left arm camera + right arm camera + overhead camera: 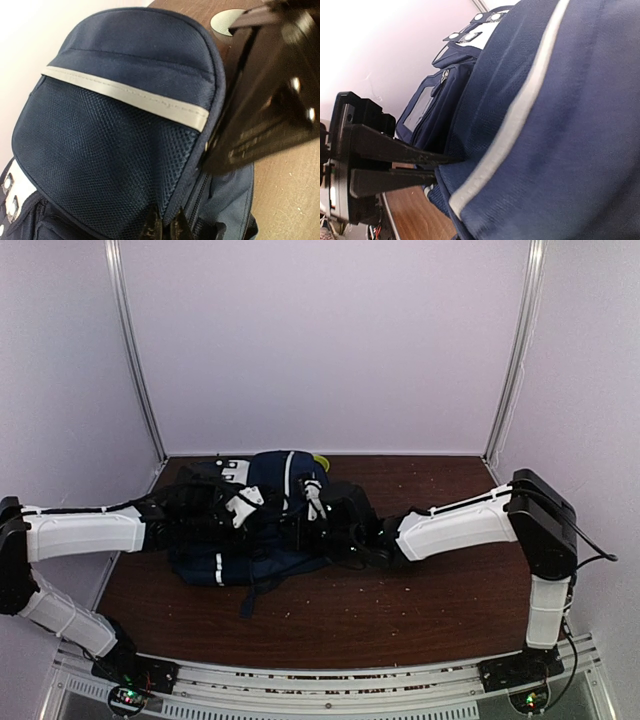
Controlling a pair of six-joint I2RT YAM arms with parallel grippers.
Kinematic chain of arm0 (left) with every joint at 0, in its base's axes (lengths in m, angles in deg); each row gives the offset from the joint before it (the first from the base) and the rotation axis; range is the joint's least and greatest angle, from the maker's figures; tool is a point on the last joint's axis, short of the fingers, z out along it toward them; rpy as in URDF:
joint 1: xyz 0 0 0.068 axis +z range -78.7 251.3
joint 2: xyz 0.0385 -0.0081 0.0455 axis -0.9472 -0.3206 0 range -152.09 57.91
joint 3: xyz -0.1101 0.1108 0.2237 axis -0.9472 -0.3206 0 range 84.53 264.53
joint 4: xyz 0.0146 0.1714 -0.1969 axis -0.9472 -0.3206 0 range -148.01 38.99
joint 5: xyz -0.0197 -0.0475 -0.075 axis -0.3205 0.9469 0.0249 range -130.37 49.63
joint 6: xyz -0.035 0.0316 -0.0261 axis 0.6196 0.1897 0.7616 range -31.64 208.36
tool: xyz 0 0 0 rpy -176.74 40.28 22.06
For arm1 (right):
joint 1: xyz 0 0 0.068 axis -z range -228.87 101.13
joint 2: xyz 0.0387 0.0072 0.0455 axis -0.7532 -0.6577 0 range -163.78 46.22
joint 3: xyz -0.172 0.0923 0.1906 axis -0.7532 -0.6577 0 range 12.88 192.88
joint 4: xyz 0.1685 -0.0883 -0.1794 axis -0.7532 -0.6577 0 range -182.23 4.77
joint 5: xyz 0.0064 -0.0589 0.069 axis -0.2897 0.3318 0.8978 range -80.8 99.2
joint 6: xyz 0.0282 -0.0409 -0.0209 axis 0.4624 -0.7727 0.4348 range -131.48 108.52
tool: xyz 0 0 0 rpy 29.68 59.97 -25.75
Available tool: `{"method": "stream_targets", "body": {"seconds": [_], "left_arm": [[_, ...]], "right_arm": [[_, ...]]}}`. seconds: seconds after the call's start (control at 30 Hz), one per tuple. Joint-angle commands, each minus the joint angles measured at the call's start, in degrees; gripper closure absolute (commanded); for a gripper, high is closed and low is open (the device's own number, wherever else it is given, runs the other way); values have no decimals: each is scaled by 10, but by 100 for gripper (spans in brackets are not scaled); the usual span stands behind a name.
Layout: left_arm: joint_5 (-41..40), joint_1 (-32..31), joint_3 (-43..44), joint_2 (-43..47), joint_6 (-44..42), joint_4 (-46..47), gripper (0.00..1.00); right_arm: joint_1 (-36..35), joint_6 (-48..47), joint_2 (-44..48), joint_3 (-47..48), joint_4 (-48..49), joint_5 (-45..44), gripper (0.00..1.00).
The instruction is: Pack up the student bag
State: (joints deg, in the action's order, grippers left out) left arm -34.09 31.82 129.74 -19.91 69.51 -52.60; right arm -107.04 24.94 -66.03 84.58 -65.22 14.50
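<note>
Student bag (272, 472): navy, white-striped, lying mid-counter (440, 590), between both arms. Left tool (167, 231): tips pinched together on the bag's pocket edge. Right tool (212, 155): closed against the bag's side, hold unclear.

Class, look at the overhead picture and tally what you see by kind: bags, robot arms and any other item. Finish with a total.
student bag: 1
Robot arms: 2 (left arm, right arm)
yellow-green item behind the bag, kind not clear: 1
Total: 4
</note>
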Motion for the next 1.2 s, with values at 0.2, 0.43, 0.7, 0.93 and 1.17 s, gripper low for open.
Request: {"method": "stream_targets", "body": {"seconds": [0.2, 0.43, 0.7, 0.93, 1.17], "left_arm": [[-12, -4, -44, 80, -24, 39, 100], [-23, -4, -93, 151, -20, -9, 100], [-35, -18, -157, 247, -34, 29, 65], [-121, -155, -49, 117, -79, 77, 34], [-171, -173, 110, -73, -50, 21, 29]], "right_arm": [[142, -30, 81, -111, -33, 175, 100], [226, -119, 93, -94, -147, 222, 100], [183, -211, 72, -33, -248, 238, 100], [168, -147, 60, -35, -186, 293, 100], [176, -112, 66, -56, -145, 318, 100]]}}
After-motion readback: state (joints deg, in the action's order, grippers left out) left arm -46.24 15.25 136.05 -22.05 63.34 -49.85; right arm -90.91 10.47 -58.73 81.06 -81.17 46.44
